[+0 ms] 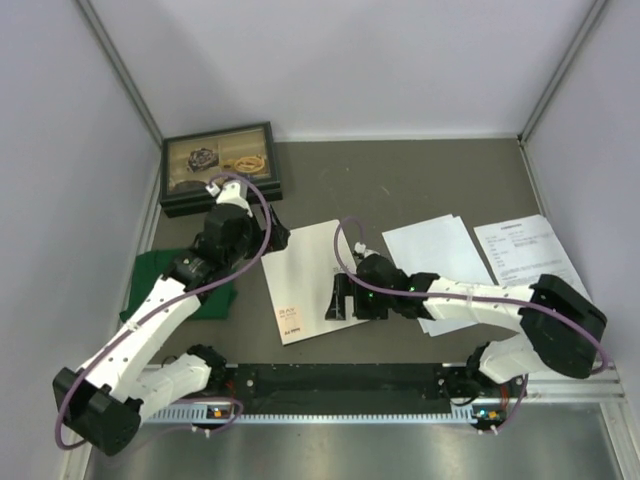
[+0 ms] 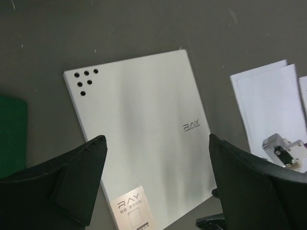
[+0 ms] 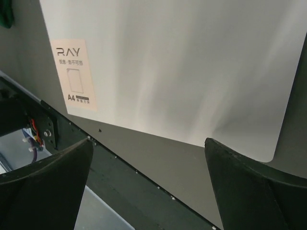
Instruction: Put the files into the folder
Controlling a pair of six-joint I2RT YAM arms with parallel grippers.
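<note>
The folder (image 1: 300, 280) lies closed and flat in the middle of the table, white cover up, with its orange label (image 1: 291, 321) near the front edge. My left gripper (image 1: 277, 234) hovers open and empty above its far left corner; in the left wrist view the folder (image 2: 139, 129) fills the space between the fingers (image 2: 72, 182). My right gripper (image 1: 340, 298) is open and empty over the folder's right front edge; in the right wrist view the cover (image 3: 182, 62) and label (image 3: 74, 72) show. The files lie right of the folder: blank sheets (image 1: 435, 258) and a printed sheet (image 1: 527, 250).
A black glass-lidded box (image 1: 220, 165) stands at the back left. A green cloth (image 1: 165, 275) lies left of the folder, partly under my left arm. A black rail (image 1: 340, 388) runs along the table's near edge and shows in the right wrist view (image 3: 110, 177).
</note>
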